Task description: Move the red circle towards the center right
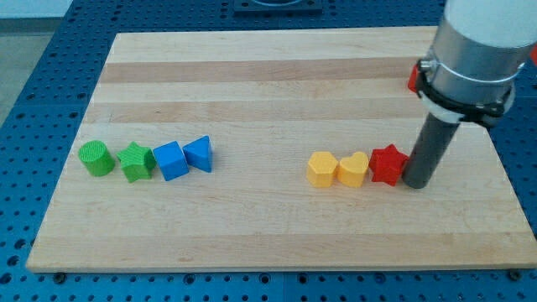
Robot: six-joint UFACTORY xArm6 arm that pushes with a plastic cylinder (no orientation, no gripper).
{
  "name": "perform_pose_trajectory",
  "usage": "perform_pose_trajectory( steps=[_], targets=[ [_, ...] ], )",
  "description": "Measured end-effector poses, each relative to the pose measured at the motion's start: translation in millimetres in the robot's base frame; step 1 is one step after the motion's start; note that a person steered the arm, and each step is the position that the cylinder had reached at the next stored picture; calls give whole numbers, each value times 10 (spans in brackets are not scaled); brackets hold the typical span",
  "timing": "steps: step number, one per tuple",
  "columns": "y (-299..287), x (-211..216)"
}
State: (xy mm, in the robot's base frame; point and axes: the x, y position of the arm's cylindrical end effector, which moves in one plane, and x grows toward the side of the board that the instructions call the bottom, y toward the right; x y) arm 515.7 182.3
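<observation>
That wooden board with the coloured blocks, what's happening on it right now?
A robot arm is moving over the wooden board with a dark rod. My tip sits right beside the red star, on its right. That star ends a row with a yellow heart and a yellow hexagon. A red piece, probably the red circle, peeks out behind the arm near the right edge. Green and blue blocks line up at the left.

Single camera, raised, looking down at an angle across the pale wooden board surface [277, 84] from its near long edge. Whole board nearly in frame; near right corner cropped. Blue perforated metal bench [33, 75] visible around it. Medium distance. No second view.
</observation>
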Motion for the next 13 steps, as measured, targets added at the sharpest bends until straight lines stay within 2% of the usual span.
perform_pose_trajectory(
  steps=[1, 2, 4, 6, 7, 8, 10, 13],
  targets=[
    [420, -274],
    [407, -832],
    [-675, -1287],
    [80, -2924],
    [574, -2928],
    [574, -2889],
    [686, -2032],
    [767, -1044]
  ],
)
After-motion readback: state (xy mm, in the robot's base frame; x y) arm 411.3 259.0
